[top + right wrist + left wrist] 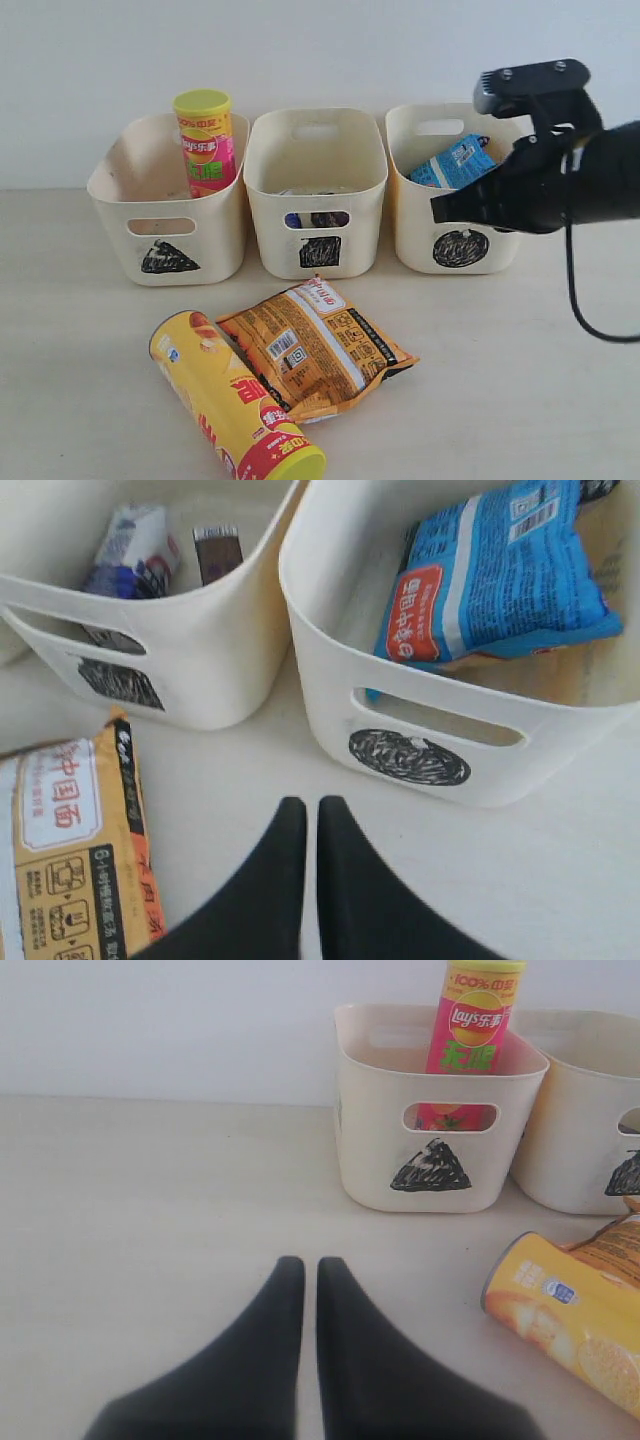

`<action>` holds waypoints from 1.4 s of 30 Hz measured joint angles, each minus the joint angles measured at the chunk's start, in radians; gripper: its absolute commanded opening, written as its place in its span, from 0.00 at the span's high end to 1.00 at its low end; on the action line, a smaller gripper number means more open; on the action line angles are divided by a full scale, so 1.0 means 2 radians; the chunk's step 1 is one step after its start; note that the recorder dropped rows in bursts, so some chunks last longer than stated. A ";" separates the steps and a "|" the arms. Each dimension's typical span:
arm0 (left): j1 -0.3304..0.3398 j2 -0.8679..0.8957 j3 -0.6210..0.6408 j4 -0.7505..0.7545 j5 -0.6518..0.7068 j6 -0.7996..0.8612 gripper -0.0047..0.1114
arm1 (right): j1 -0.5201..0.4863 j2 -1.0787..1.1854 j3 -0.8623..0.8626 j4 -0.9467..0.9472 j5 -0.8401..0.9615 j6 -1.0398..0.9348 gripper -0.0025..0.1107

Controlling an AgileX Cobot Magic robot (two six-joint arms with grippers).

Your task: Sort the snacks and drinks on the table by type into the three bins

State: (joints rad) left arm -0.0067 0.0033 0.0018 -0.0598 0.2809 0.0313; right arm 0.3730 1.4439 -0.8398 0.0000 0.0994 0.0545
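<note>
A pale beige table (500, 380) is seen before a white wall. Nearest, at seven o'clock in the exterior view, one yellow-red chip can (232, 405) is laid on its side. It is touched at its one o'clock by one orange-brown packet (318, 345), lying flat. Beyond, three cream bins are ranged in a row. In the triangle bin (112, 215) one pink-green can (205, 145) is stood upright. In the square bin (270, 235) two drinks are lodged, a blue-and-white carton (135, 550) and a dark purple carton (218, 552). In the circle bin (412, 240) one blue packet (455, 162) is leaned. The left gripper (303, 1272) is seen over bare table, the right gripper (303, 815) above the table before the circle bin. Both are pinched together, with nothing grasped.
</note>
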 measured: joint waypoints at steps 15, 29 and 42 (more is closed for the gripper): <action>0.000 0.000 0.000 0.000 0.000 0.000 0.93 | 0.000 -0.234 0.329 0.008 -0.264 0.026 0.98; 0.000 0.000 0.000 0.000 0.000 0.000 0.93 | 0.000 -0.486 0.416 0.008 -0.221 0.022 0.98; 0.000 0.000 0.000 0.000 0.000 0.000 0.93 | 0.000 -0.525 0.417 0.008 -0.193 0.022 0.98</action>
State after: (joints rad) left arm -0.0067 0.0033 0.0018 -0.0598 0.2809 0.0313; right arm 0.3730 0.3944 -0.0054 0.0152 -0.2870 0.0976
